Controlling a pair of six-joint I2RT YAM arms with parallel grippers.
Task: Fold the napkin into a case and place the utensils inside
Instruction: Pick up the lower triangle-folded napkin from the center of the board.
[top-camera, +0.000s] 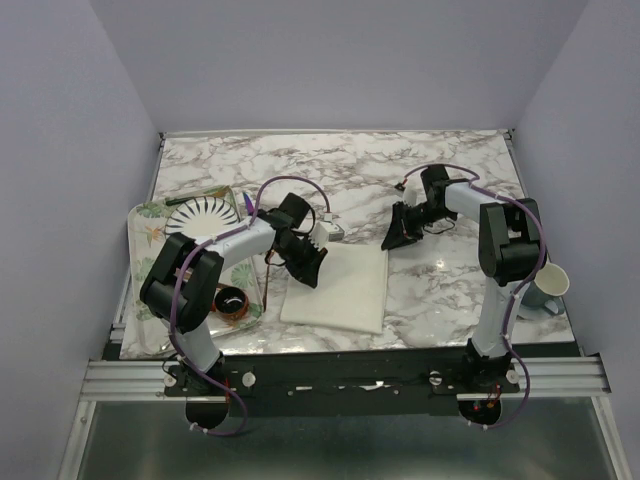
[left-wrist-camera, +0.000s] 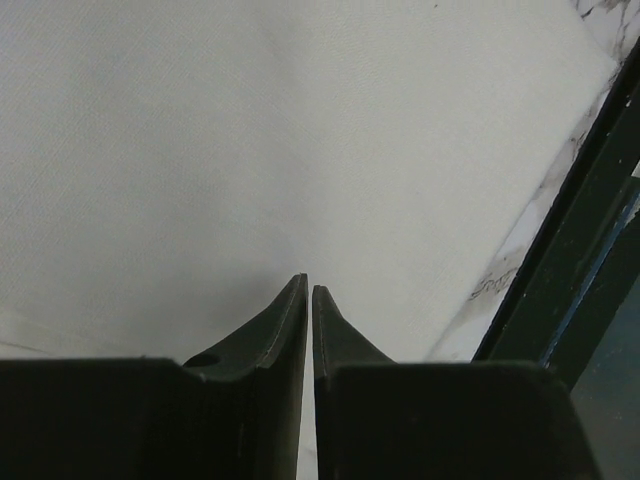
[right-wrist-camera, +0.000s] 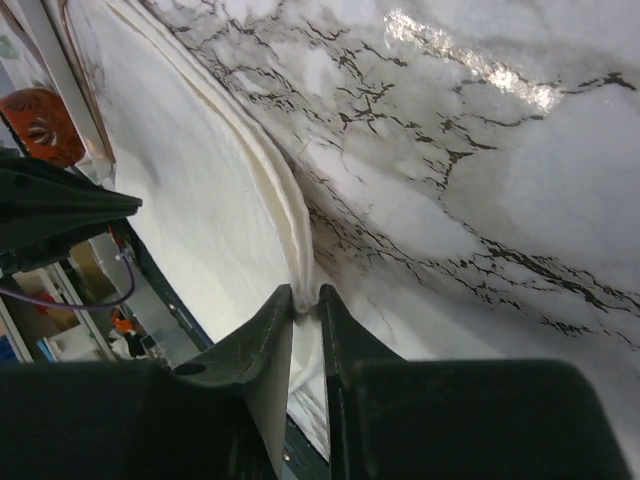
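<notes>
Marble tabletop (right-wrist-camera: 480, 200); right end effector (right-wrist-camera: 306, 293) pinching napkin (right-wrist-camera: 200, 200).

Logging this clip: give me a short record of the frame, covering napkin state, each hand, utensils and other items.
cloth: napkin folded into a broad rectangle, lying flat, not yet a narrow case
left: left hand shut, tips over the napkin's left part; unclear whether it pinches cloth
right: right hand shut on the napkin's layered edge, at its far right corner
utensils: purple utensil beside the plate, outside the napkin
other: mug at the right edge
</notes>
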